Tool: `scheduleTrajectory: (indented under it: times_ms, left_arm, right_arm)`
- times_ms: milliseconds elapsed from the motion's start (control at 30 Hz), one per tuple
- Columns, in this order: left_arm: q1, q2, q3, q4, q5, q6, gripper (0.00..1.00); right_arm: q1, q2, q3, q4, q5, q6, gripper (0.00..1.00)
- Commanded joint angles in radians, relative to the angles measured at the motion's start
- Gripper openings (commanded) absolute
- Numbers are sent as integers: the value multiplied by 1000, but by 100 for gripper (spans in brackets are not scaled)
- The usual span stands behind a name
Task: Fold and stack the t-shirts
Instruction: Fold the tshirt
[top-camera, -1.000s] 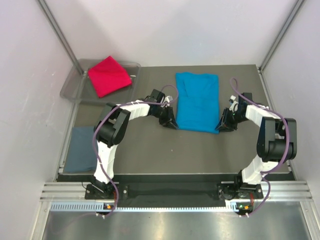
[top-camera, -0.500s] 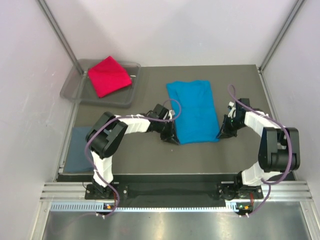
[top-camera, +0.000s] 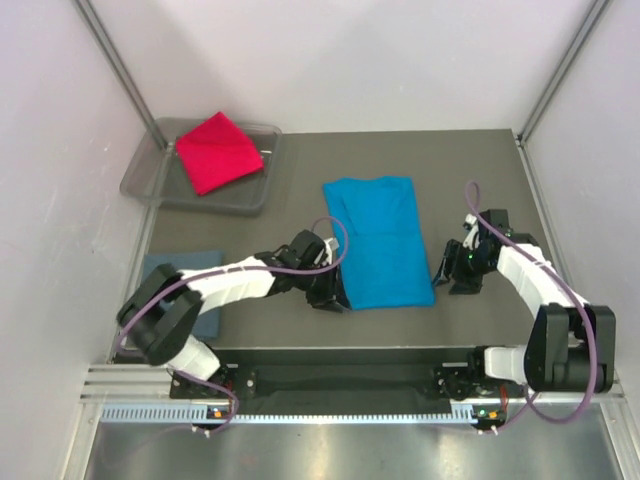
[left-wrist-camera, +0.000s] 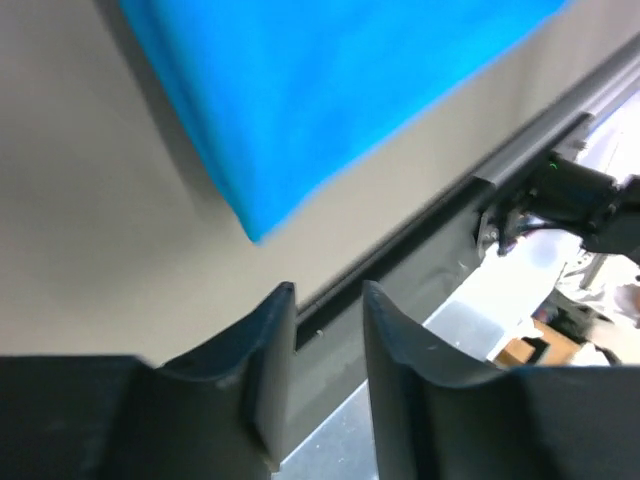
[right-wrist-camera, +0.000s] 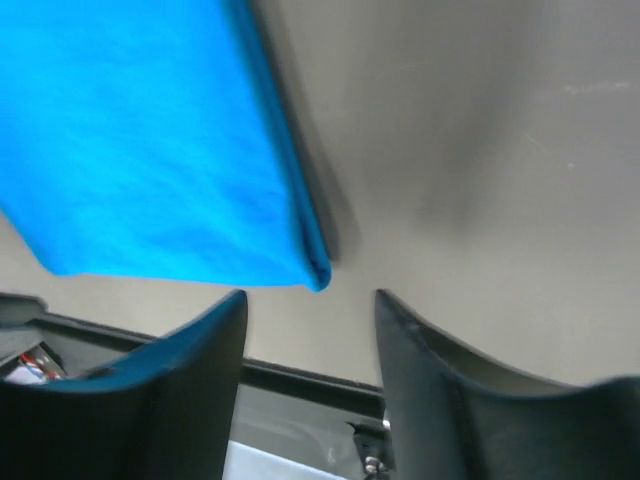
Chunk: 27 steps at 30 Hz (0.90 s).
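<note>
The turquoise t-shirt (top-camera: 372, 240) lies folded in a long rectangle on the dark table (top-camera: 290, 190). My left gripper (top-camera: 330, 297) is just off its near left corner; in the left wrist view the gripper (left-wrist-camera: 328, 292) is open and empty, with the shirt corner (left-wrist-camera: 300, 130) just beyond the fingertips. My right gripper (top-camera: 455, 277) is by the near right corner; the right wrist view shows this gripper (right-wrist-camera: 310, 298) open and empty, with the shirt's edge (right-wrist-camera: 150, 150) just ahead. The red t-shirt (top-camera: 217, 150) lies in the tray. The slate grey-blue t-shirt (top-camera: 165, 272) lies at the near left, partly under my left arm.
The clear grey plastic tray (top-camera: 140, 182) stands at the far left corner. The table's near edge and metal rail (top-camera: 340, 385) run just to the near side of both grippers. White walls close the sides and back.
Both grippers have moved toward the near edge and the turquoise shirt has slid with them, now lying nearer and slightly left. The jaws now stand open, just off its corners.
</note>
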Motion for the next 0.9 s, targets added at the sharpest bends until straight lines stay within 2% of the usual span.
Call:
scheduleTrajectory:
  times_ms: [0, 67, 167, 200, 267, 433, 500, 600, 867]
  left_arm:
    - [-2, -140, 25, -105, -89, 39, 39]
    - [21, -164, 87, -175, -123, 87, 46]
    - [73, -147, 199, -226, -194, 165, 47]
    - [91, -132, 245, -220, -211, 183, 50]
    - [177, -58, 288, -191, -196, 220, 50]
    - [334, 216, 527, -147, -155, 262, 48]
    - [357, 281, 625, -139, -159, 282, 49]
    - [394, 390, 719, -99, -158, 297, 49]
    - [435, 600, 835, 34, -101, 267, 49]
  right_arm:
    - [3, -76, 64, 55, 13, -1, 56]
    - [4, -69, 99, 164, -7, 16, 62]
    - [6, 20, 155, 331, -33, 24, 66]
    - [6, 96, 178, 368, -50, 25, 67]
    - [7, 179, 266, 445, -66, 25, 67]
    - [7, 448, 508, 532, -108, 47, 65]
    - [7, 536, 563, 564, -148, 56, 59]
    - [37, 642, 648, 601, -210, 70, 58]
    - [40, 796, 803, 603, -267, 77, 55]
